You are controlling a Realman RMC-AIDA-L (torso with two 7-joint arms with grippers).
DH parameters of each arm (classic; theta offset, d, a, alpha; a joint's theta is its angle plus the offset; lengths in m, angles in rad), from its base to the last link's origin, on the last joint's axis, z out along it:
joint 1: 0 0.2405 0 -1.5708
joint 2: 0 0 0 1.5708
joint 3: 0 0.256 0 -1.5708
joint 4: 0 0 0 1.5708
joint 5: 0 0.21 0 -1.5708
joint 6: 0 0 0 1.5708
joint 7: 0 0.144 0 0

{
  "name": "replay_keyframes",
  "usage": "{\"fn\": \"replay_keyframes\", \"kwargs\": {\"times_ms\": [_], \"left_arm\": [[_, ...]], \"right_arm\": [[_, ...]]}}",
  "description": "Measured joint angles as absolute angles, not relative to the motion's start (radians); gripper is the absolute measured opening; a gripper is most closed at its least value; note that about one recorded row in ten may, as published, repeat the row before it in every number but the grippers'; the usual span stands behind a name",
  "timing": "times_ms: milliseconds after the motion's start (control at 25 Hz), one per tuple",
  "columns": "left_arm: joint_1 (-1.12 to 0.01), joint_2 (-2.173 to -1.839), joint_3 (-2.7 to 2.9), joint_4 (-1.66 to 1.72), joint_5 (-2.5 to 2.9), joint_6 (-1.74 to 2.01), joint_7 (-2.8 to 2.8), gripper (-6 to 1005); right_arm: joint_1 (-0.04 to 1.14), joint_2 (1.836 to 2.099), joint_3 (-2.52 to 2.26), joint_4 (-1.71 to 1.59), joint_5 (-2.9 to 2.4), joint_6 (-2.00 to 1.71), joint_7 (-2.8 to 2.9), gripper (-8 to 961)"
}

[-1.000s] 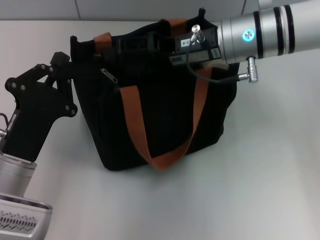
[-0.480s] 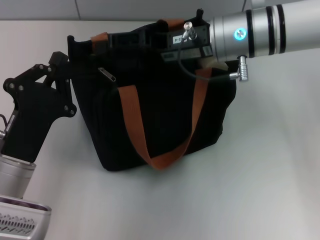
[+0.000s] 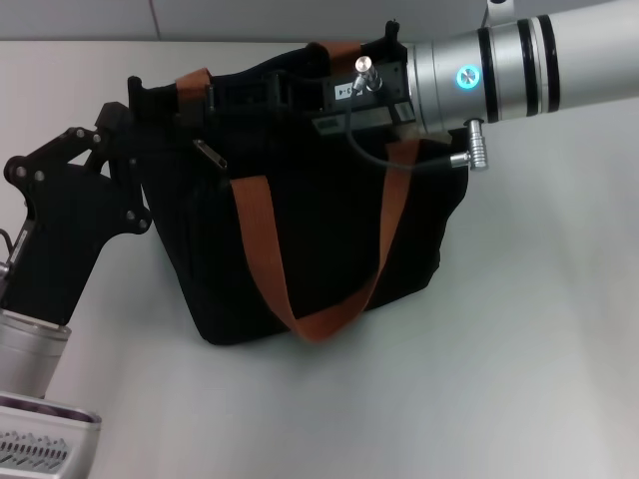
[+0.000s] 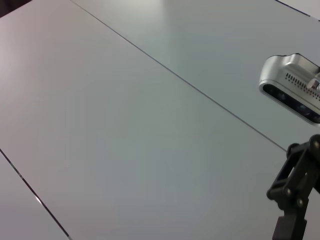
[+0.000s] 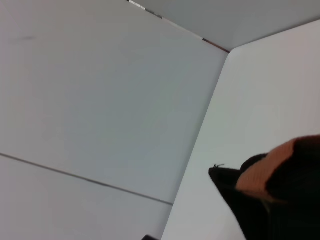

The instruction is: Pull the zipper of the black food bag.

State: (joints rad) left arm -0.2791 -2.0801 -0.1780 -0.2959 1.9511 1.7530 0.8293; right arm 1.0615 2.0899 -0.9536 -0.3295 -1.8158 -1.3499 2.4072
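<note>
We see the boxy black fabric food bag [image 3: 319,200] with 2 orange-brown webbing handles [image 3: 262,244] standing on the white counter [image 3: 479,379], its small silver zipper pull [image 3: 209,154] near the upper left corner. Our left claw [image 3: 135,125] presses against the bag's left edge and our right claw [image 3: 255,92] reaches along the top rim. The left claw is shut; we cannot tell whether the right one is clenched.

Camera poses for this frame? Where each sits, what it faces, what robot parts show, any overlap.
Head: on the robot's head, looking down at the black food bag; left gripper at its left end, right gripper along its top.
Left wrist: faces blank wall panels; a black linkage and a silver camera housing show.
Right wrist: faces wall and table; no robot parts.
Shared: head and right wrist both show the bag.
</note>
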Motion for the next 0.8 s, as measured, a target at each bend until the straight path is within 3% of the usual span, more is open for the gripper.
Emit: {"fn": "replay_keyframes", "kwargs": {"times_ms": [800], "left_arm": [[-0.256,-2.080,-0.182,-0.296,1.951,1.764,0.828,6]], "right_arm": [[1.038,2.091,-1.020,-0.365,-1.779,-1.372,2.344,831]]}}
